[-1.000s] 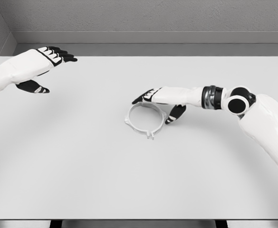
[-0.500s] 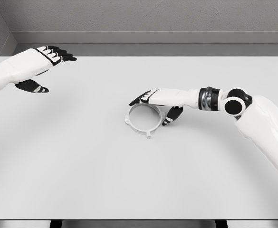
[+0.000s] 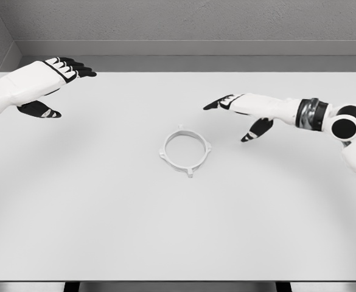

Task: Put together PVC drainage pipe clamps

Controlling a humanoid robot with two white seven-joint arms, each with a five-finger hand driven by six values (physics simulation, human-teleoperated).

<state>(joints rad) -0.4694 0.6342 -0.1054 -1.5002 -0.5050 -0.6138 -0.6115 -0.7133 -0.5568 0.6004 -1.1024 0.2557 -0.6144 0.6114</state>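
White plastic against a pale grey surface [image 3: 104,231]: a single PVC pipe clamp ring [image 3: 185,151] lies flat near the middle, its small tabs jutting from the rim, touched by nothing. A second ago the right robot hand [image 3: 241,112] hovered over the far edge of the ring, thumb down beside it; it has since drawn back to the right and slightly farther away, and now hangs clear of the part with fingers extended and loosely spread, thumb hanging below, holding nothing. The ring sits in much the same spot as before, so the withdrawal reads as a release or placement finished rather than a pickup, though which cannot be told for certain. At far left the left robot hand [image 3: 34,85] hovers above the surface, open and flat, unchanged in pose. Both clamp halves are joined into the ring, no pipe or loose fastener is in view, and no tray, bin or other container appears anywhere on the surface, so the assembly looks finished.
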